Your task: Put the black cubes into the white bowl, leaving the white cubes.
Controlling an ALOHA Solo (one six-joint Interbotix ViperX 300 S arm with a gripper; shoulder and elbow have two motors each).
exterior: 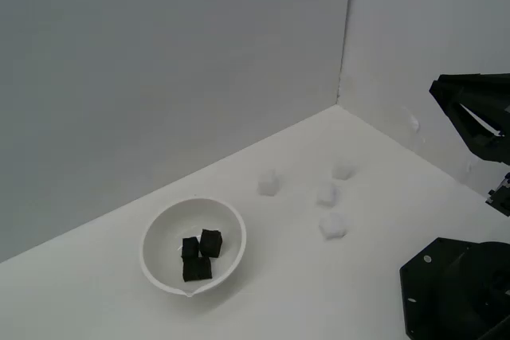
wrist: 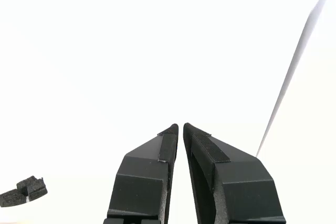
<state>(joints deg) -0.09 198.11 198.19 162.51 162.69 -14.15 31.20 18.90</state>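
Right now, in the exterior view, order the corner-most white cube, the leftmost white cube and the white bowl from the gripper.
1. Corner-most white cube, on the view's right, nearest the gripper.
2. Leftmost white cube, mid-table.
3. White bowl, far left.

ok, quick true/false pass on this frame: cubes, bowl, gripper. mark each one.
1. All three black cubes lie inside the white bowl. True.
2. Four white cubes sit on the table outside the bowl. True.
3. The gripper holds a black cube. False: its jaws are closed together with nothing between them.
4. One white cube is in the bowl. False: only black cubes are in it.
5. The white cubes lie to the exterior view's left of the bowl. False: to its right.
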